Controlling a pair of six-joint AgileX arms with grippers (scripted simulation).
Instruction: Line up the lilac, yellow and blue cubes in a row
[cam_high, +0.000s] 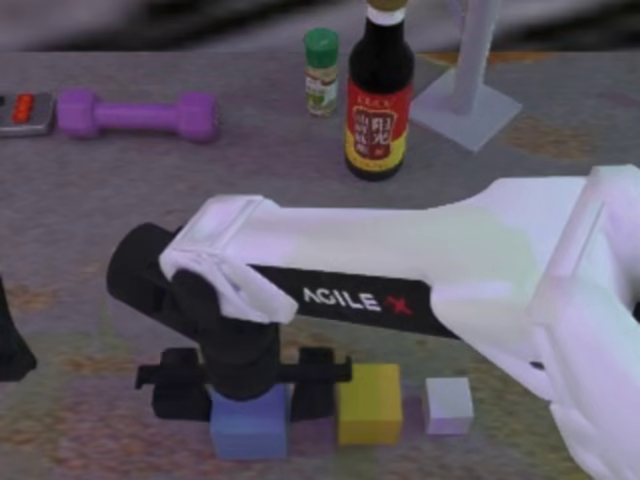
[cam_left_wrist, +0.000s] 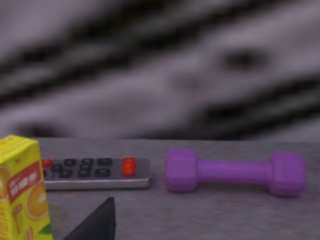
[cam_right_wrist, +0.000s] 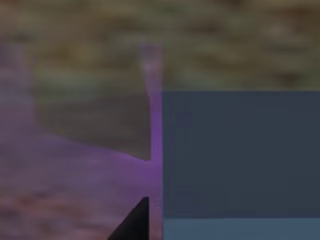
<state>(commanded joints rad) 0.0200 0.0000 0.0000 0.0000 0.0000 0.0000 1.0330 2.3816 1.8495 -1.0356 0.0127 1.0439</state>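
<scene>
- Mottled grey-brown desk carries everything, with a blurred, striped backdrop behind its far edge.
- Along the near edge three cubes sit in a row: the blue cube toward the left, the yellow cube in the middle, the lilac cube to the right.
- Yellow and lilac stand just beside each other with a narrow gap; a slightly wider gap separates blue from yellow.
- My right arm reaches in from the right edge across the desk, and the right gripper points down over the blue cube.
- Its two dark fingers stand one on each side of the cube's top; whether they press the cube or stand free of it I cannot tell.
- In the right wrist view the blue cube fills much of the picture at close range, beside one dark fingertip.
- Only a dark piece of the left arm shows at the left edge of the desk; its fingers' state I cannot tell.
- Toward the far left corner lie a purple dumbbell and a remote control; the left wrist view adds a yellow juice carton.
- Near the far edge's middle stand a green-capped spice jar, a dark sauce bottle and a pale stand.
</scene>
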